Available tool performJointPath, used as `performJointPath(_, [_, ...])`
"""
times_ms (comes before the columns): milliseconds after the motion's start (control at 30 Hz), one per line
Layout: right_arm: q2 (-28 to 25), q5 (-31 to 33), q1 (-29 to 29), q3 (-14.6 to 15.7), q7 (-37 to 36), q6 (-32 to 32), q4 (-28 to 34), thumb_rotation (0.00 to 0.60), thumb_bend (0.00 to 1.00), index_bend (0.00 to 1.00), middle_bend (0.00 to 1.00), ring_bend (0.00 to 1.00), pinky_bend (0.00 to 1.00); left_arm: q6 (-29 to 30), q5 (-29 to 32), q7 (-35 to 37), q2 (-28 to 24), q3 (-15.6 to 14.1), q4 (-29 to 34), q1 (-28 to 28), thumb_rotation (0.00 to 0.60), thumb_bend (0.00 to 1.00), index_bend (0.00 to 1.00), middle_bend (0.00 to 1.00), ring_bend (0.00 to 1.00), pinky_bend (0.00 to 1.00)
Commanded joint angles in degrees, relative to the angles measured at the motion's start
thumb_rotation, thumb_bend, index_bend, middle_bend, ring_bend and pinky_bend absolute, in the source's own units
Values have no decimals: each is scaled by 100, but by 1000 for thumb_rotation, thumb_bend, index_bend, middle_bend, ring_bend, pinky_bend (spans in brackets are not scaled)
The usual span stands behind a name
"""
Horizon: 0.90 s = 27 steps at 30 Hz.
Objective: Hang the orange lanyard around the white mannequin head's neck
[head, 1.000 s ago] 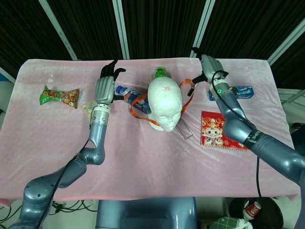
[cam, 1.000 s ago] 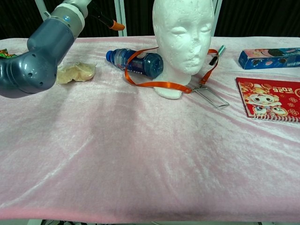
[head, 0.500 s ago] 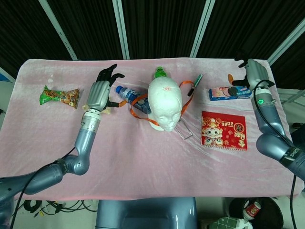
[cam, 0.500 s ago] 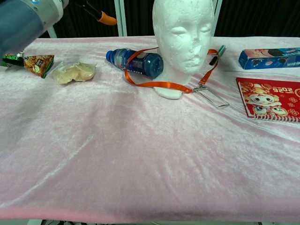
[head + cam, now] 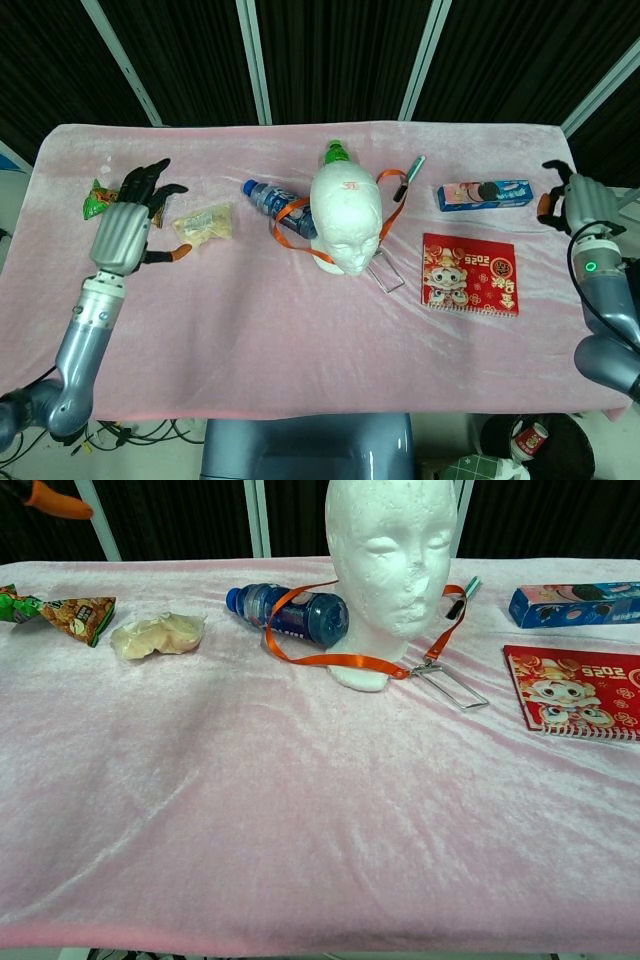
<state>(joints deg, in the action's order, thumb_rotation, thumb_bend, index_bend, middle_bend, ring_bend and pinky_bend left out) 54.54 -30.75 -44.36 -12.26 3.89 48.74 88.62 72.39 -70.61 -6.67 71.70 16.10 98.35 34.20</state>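
Both hands had drawn back to the surface's edges, the left hand (image 5: 128, 222) and right hand (image 5: 578, 203) spread and empty. The orange lanyard (image 5: 345, 660), limp and light, circled the mannequin head (image 5: 392, 550) at its neck; best pinched by the strap.

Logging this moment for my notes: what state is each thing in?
Lanyard: looped around mannequin's neck.
Mannequin head: upright.
Bottle: lying on its side, capped.
Cookie box: closed.
Notebook: closed.
Left hand: open.
Right hand: open.
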Motion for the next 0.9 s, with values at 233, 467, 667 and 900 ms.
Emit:
performJointPath(233, [-481,-428,412,311,115,-243,1646,600,885,278,1000,1000,1000,429,-348,456,-640,-721,570,-912,600,32,258,22,0,0])
performJointPath(467, [-127,-448,364,214,-119,-375,2051,600,954,278,1000,1000,1000,625,-625,577,-871,-1037,535,-1313,600,32,258,22,0,0])
performJointPath(667, [411,-227,117,217,-68,-494,1866,600,969,278,1000,1000,1000,743,-752,708,-870,-1072,456,-1460,600,32,258,22,0,0])
performJointPath(900, [1048,25,-171,196,57,-431,1589,600,980,278,1000,1000,1000,676,-772,761,-854,-1058,358,-1482,600,32,258,22,0,0])
